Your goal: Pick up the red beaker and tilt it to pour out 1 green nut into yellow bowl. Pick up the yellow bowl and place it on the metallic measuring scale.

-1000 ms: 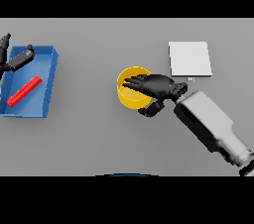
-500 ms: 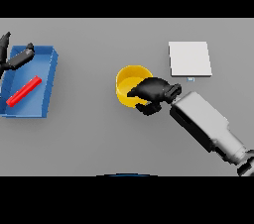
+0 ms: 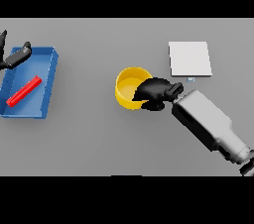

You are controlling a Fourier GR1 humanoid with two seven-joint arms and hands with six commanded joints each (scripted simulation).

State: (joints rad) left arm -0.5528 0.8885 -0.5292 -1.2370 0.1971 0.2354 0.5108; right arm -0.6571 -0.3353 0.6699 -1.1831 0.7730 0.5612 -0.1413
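The yellow bowl [image 3: 130, 87], round with a smooth, glossy wall, stands on the matte grey table [image 3: 99, 139] near its middle. The right hand [image 3: 155, 93], dark, has its fingers curled over the bowl's right rim, gripping it; half a second ago it lay in much the same place, and a second ago it covered more of the bowl's top. Just to the upper right lies the flat, square, pale metallic measuring scale [image 3: 190, 59], apart from the bowl. Far left, a blue rectangular tray [image 3: 47, 85] holds a red bar-shaped object [image 3: 24, 90]. The left hand [image 3: 12, 57] shows at the tray's upper corner, fingers relaxed, unchanged.
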